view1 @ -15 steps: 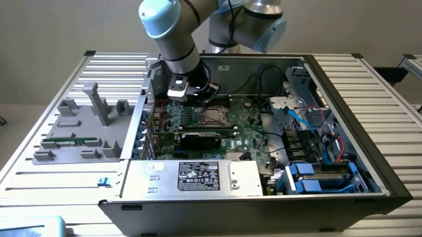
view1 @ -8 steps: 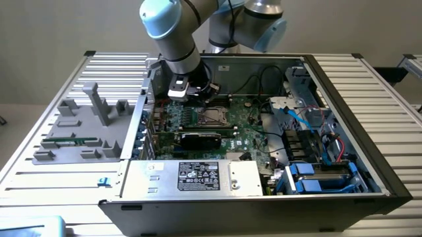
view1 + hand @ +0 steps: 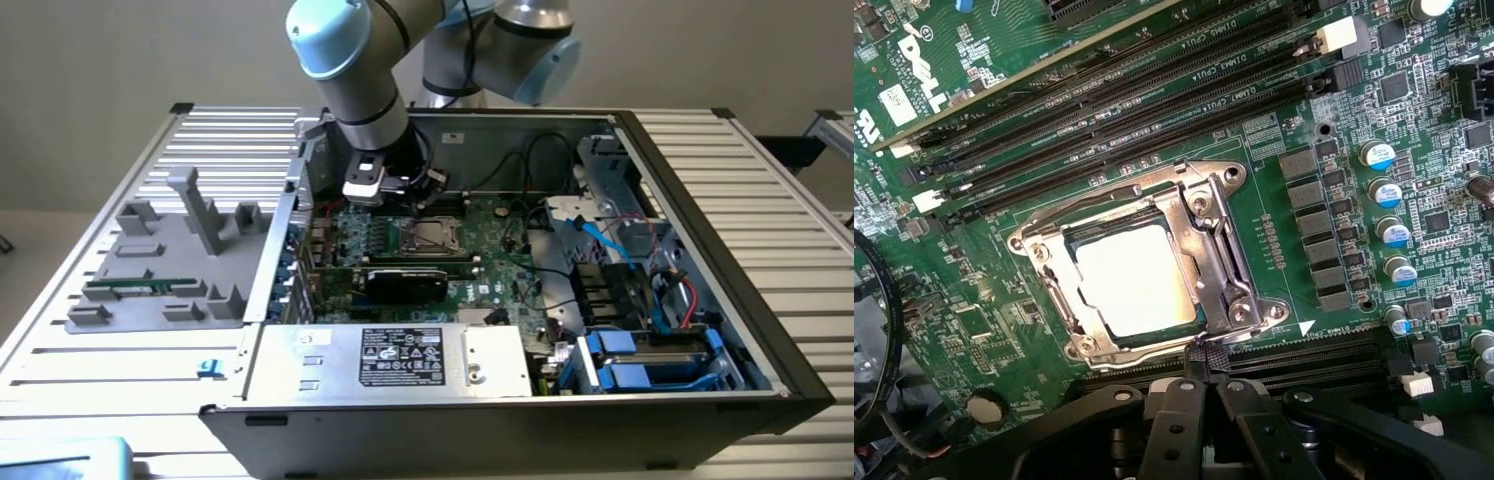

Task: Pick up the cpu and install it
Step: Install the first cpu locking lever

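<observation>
The cpu (image 3: 1137,277) lies flat in the motherboard's socket, its pale metal top showing through the silver socket frame (image 3: 1214,215) that lies closed over it. My gripper (image 3: 1204,362) is shut, its black fingers (image 3: 1176,420) pressed together. Their tips are at the socket frame's edge, beside the cpu. Whether they touch the frame I cannot tell. In the exterior view the gripper (image 3: 387,207) hangs low inside the open computer case (image 3: 694,200). It is just behind the socket with the cpu (image 3: 427,237).
Black memory slots (image 3: 1154,90) run along one side of the socket, and capacitors (image 3: 1384,200) stand along another. A black graphics card (image 3: 407,282) and the power supply (image 3: 400,360) lie nearer the camera. A grey parts holder (image 3: 160,270) with a green memory stick (image 3: 134,288) sits outside the case.
</observation>
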Controlling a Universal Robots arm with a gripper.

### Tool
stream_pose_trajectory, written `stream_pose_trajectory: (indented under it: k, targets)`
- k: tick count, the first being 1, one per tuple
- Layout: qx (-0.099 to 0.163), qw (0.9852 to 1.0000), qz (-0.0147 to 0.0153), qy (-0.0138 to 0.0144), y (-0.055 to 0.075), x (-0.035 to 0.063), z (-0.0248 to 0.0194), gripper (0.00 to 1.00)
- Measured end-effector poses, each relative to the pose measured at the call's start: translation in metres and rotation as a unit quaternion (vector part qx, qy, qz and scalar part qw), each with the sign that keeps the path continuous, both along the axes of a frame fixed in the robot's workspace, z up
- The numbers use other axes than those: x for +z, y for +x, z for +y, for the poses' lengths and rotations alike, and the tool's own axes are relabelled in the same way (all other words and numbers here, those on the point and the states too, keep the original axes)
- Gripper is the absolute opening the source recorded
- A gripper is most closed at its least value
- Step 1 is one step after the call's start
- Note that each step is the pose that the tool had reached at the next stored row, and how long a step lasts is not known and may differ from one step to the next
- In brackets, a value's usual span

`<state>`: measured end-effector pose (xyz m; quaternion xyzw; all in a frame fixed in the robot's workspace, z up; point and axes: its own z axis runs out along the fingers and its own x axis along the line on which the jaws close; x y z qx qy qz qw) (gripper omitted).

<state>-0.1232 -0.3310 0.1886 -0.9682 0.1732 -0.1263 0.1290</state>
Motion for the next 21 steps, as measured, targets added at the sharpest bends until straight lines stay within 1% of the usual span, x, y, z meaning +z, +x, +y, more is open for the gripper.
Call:
stream_pose_trajectory:
  k: [7, 21]
  targets:
    - [0.0, 1.0, -0.0006, -0.0005, 0.0024, 0.0, -0.0001, 0.11]
    - [0.0, 1.0, -0.0005, -0.0005, 0.0077, 0.0, -0.0001, 0.11]
